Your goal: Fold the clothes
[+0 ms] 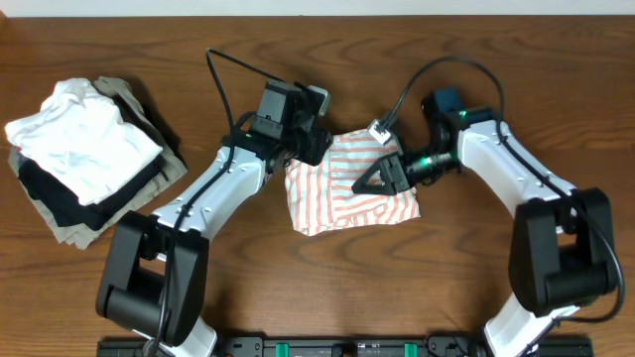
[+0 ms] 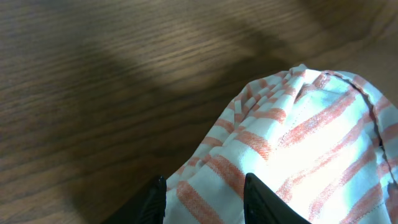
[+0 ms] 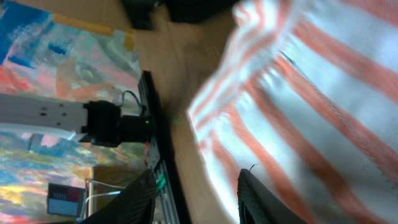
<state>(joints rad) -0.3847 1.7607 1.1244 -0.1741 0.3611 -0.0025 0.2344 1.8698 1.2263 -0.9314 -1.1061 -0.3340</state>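
Note:
The clothes, a white shirt with orange-red stripes (image 1: 347, 193), lie folded into a rough square at the middle of the table. My left gripper (image 1: 308, 149) sits at the shirt's far left corner. In the left wrist view its jaws (image 2: 205, 199) stand apart, and flat striped cloth (image 2: 298, 143) fills the gap between them. My right gripper (image 1: 365, 181) reaches in from the right, well above the shirt's middle. In the right wrist view it (image 3: 196, 199) is open. The blurred cloth edge (image 3: 311, 93) runs past its right finger (image 3: 261, 199), and bare table shows in the gap.
A pile of folded garments (image 1: 84, 159) lies at the far left, white on top of black and khaki. A black rail (image 1: 298, 347) runs along the table's front edge. Cables loop behind both wrists.

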